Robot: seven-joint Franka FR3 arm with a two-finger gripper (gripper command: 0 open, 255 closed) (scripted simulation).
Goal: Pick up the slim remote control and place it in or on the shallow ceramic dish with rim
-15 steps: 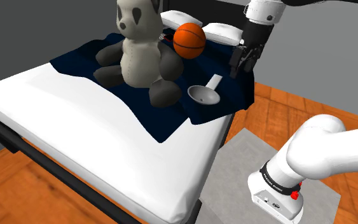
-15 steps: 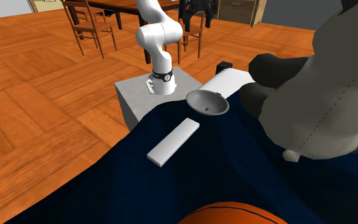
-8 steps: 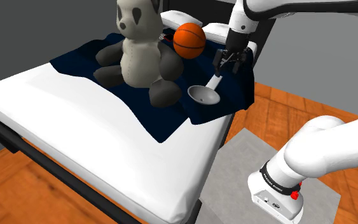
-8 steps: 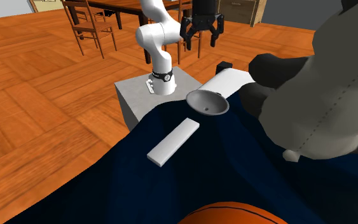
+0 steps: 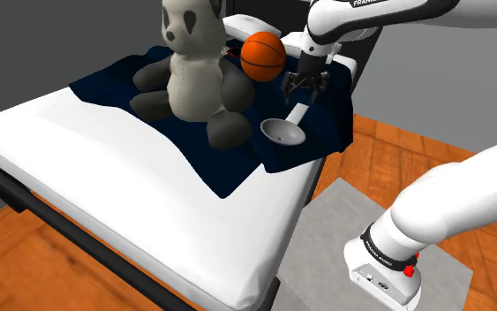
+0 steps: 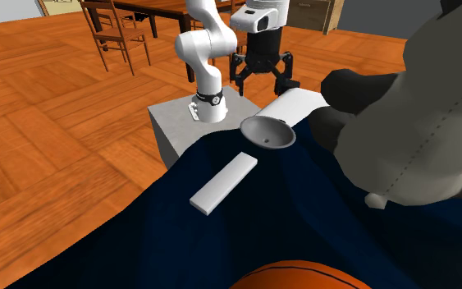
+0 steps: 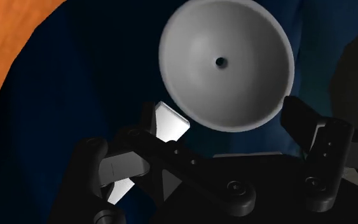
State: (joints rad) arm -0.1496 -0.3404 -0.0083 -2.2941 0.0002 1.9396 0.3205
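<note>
The hand (image 6: 262, 80) hangs wide open over the remote (image 6: 224, 183), which lies flat on the bed's blue blanket (image 6: 221, 246) just beside the dish (image 6: 267, 133). I'd square the 2 fingers (image 7: 311, 137) across its narrow width, then drop straight down.

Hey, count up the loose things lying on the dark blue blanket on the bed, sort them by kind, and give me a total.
Stuffed toy: 1
Basketball: 1
Grey dish: 1
White remote: 1
Small red-and-white thing: 1
Total: 5
</note>
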